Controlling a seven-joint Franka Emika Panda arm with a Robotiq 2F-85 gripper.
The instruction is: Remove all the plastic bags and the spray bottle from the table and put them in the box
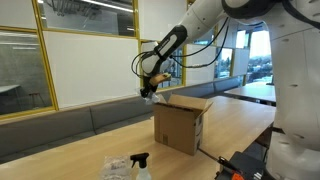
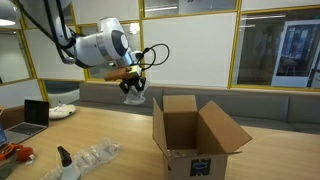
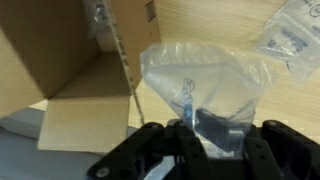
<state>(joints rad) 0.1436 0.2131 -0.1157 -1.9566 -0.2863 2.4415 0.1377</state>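
Note:
My gripper (image 1: pixel 150 90) is shut on a clear plastic bag (image 3: pixel 195 85) and holds it in the air beside the open cardboard box (image 1: pixel 181 124), near its upper edge. In an exterior view the gripper (image 2: pixel 134 88) hangs left of the box (image 2: pixel 190 135), with the bag (image 2: pixel 135 98) dangling below it. The wrist view shows the box (image 3: pixel 60 60) at the left and the bag hanging from the jaws (image 3: pixel 190 128). More clear bags (image 2: pixel 95 154) and a spray bottle with a black head (image 2: pixel 66 160) lie on the wooden table (image 2: pixel 120 130). They also show in the other exterior view, bags (image 1: pixel 118 167) and bottle (image 1: pixel 141 164).
A laptop (image 2: pixel 33 114) and a white object (image 2: pixel 64 111) sit at the table's far left. Orange and black gear (image 2: pixel 12 153) lies at the near left corner. A grey bench (image 1: pixel 70 125) runs behind the table. Another bag (image 3: pixel 292 35) lies on the table in the wrist view.

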